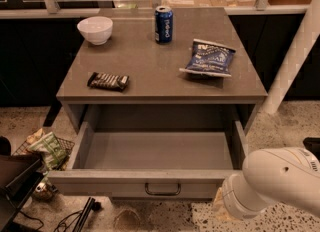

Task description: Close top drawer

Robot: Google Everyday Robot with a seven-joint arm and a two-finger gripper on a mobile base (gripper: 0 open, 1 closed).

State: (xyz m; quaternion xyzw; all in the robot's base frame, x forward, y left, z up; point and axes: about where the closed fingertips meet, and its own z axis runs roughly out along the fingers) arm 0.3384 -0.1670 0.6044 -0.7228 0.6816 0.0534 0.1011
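The top drawer (100, 183) of the grey cabinet stands pulled far out, its plain grey inside empty. Its flat front panel faces me, with a dark bar handle (162, 190) at the centre. My white arm (272, 181) reaches in from the lower right, its rounded end next to the drawer's right front corner. The gripper itself is hidden beyond the arm, below the drawer front at the bottom edge of the camera view.
On the cabinet top (150, 71) lie a white bowl (95, 29), a blue can (163, 24), a blue chip bag (208, 58) and a dark snack bar (108, 81). A wire basket with bags (46, 150) sits on the floor at left, and a white post (295, 61) stands at right.
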